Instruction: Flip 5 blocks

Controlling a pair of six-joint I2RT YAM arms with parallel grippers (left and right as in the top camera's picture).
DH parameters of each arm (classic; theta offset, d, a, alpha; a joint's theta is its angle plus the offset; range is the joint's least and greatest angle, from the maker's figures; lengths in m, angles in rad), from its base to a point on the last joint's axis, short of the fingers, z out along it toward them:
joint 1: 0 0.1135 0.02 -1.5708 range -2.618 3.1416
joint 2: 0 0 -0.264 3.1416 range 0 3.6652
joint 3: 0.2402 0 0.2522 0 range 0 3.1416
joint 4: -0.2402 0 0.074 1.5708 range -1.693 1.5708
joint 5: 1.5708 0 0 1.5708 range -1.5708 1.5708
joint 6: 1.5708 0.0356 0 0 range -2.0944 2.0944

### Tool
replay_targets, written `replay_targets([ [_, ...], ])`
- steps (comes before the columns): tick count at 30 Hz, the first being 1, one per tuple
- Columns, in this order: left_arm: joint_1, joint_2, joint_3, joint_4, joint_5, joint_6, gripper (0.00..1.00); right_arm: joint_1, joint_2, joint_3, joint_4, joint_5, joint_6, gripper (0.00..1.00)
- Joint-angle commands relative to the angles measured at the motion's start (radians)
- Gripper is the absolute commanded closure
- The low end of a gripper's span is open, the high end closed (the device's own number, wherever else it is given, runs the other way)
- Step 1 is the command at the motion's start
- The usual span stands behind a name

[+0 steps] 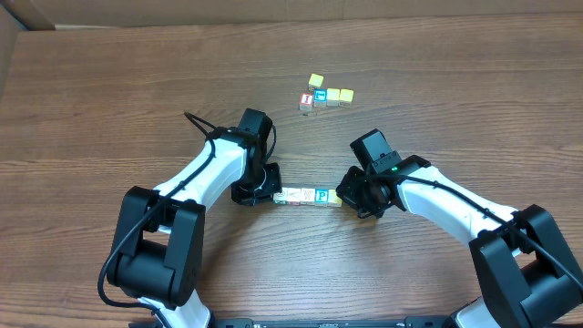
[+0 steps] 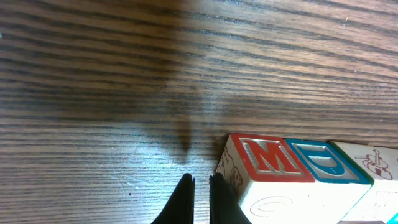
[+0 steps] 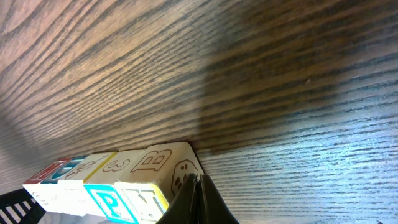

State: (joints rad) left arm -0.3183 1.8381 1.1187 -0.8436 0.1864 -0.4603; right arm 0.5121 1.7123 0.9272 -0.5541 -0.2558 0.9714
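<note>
The five tiny wooden alphabet blocks lie in one straight row on the brown wood-grain counter, side by side and touching. I have one arm at each end of that row.

My left jaws are clenched with nothing between them. Their dark fingertips sit pressed together, just beside the row's left end. In my left wrist view the end block there shows a red-bordered "M". The next one along has a blue-bordered letter, and after that come pale faces with thin line drawings.

My right jaws are also clenched and hold nothing. Their closed tips rest against the outer face of the row's right-end block. That block is a pale cube with an outlined "B" on one face and a small drawing on its end. Its neighbour shows a blue "P", which also faces up in the overhead view, next to a yellow-edged face at the right end.

Well apart from the row, farther up the counter, sits a separate cluster of small cubes in yellow and blue. One of them shows a red "I".
</note>
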Motion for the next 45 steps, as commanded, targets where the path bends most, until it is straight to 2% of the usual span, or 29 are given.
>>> replay_targets([
  [1, -0.002, 0.006, -0.003, 0.013, 0.021, 0.040, 0.96, 0.010, 0.004, -0.005, 0.003, -0.043, 0.010, 0.96],
  [11, -0.002, 0.006, -0.003, 0.018, 0.021, 0.066, 0.96, 0.010, 0.004, -0.005, 0.000, -0.059, 0.024, 0.96],
  [16, 0.000, 0.005, 0.025, -0.018, 0.019, 0.125, 0.96, 0.010, 0.004, -0.005, 0.000, -0.060, 0.024, 0.96],
  [24, 0.000, 0.005, 0.141, -0.121, -0.064, 0.128, 0.96, 0.010, 0.004, -0.005, 0.001, -0.061, 0.024, 0.96],
  [31, 0.000, 0.006, 0.154, -0.140, -0.071, 0.124, 0.96, 0.010, 0.004, -0.005, 0.000, -0.060, 0.024, 0.96],
  [35, 0.007, 0.005, 0.156, -0.154, -0.161, 0.123, 0.96, -0.006, 0.004, 0.003, -0.002, -0.053, 0.010, 0.96],
  [45, 0.070, 0.006, 0.171, -0.204, -0.137, 0.097, 0.96, -0.080, 0.004, 0.129, -0.212, 0.004, -0.135, 0.95],
])
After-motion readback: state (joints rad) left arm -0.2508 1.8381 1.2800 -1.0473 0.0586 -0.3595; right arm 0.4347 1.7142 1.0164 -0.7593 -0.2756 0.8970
